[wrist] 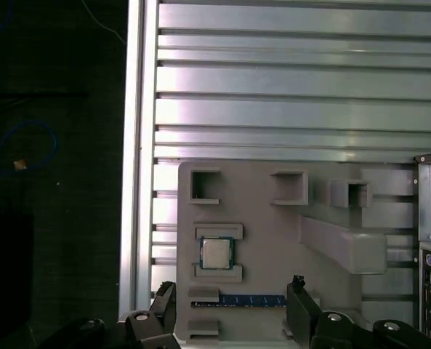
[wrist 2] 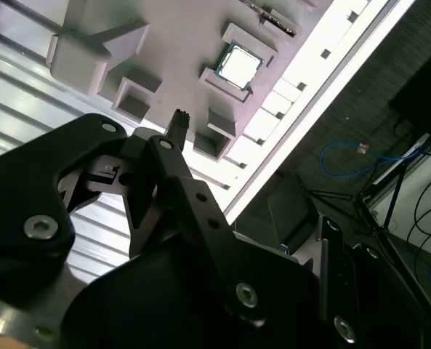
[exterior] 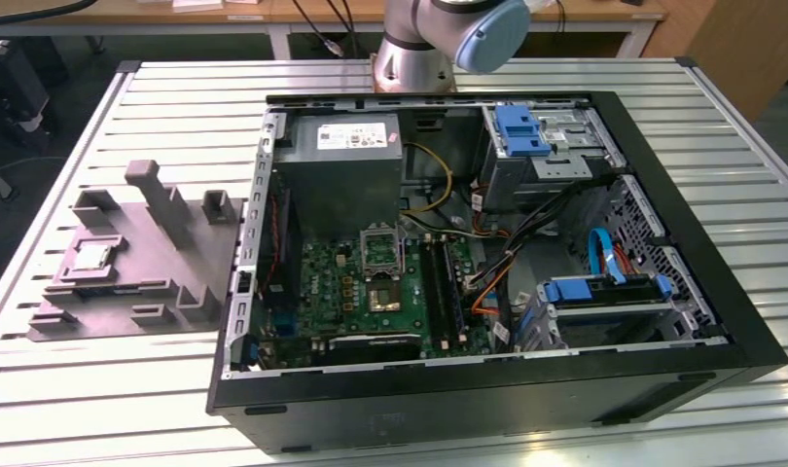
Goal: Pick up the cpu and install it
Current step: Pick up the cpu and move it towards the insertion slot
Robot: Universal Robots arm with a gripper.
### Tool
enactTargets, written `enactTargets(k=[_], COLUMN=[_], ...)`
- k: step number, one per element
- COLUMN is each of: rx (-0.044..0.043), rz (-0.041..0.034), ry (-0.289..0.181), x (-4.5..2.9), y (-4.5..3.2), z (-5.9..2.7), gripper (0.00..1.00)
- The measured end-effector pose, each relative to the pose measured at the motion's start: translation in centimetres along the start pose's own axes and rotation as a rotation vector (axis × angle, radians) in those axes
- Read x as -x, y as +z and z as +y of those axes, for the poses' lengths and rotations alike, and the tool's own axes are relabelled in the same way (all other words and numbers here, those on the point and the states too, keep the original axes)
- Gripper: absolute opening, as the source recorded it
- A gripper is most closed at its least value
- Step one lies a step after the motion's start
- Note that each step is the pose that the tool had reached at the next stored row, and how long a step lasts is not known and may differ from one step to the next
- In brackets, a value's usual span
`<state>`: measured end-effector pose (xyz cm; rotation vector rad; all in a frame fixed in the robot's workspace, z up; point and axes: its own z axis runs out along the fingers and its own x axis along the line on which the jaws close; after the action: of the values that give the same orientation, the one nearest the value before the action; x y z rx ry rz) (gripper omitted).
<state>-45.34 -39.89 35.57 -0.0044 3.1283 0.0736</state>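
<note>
Robot hand [wrist: 230, 294] hangs spread and empty above the grey parts tray [wrist: 273, 236].
Just ahead, the cpu [wrist: 216, 253] lies flat in its tray pocket; a clean pick likely means centring over it, gripping opposite edges, lifting level.

The arm [exterior: 420, 44] shows in the exterior view as an upright silver-grey joint with a pale blue cap. In the first wrist view the black gripper [wrist: 231, 287] faces down, its two fingers [wrist: 299, 298] spread well apart, gripping nothing.
</note>
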Motion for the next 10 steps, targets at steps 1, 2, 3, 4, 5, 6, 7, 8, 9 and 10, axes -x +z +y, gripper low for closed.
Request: enactTargets(k=[1, 2, 3, 4, 5, 6, 7, 8, 9, 10], rx=[0.0001, 0.0001, 0.0001, 0.0000, 0.0000, -0.0001, -0.0001, 0.0000, 0.0000, 0.0000], rz=[-0.0001, -0.0001, -0.0002, 0.0000, 0.0001, 0.0002, 0.0002, 0.0000, 0.0000, 0.0000], ry=[0.000, 0.000, 0.000, 0.000, 0.000, 0.000, 0.000, 0.000, 0.000, 0.000], x=[0.00, -0.01, -0.01, -0.01, 0.00, 0.00, 0.00, -0.01, -0.01, -0.01], y=[0.01, 0.05, 0.13, 0.18, 0.21, 0.20, 0.21, 0.23, 0.24, 0.24], z=[0.00, 0.00, -0.01, -0.01, -0.01, -0.01, -0.01, -0.01, -0.01, -0.01], gripper=[0.71, 0.71, 0.71, 0.71, 0.71, 0.71, 0.71, 0.71, 0.71, 0.71])
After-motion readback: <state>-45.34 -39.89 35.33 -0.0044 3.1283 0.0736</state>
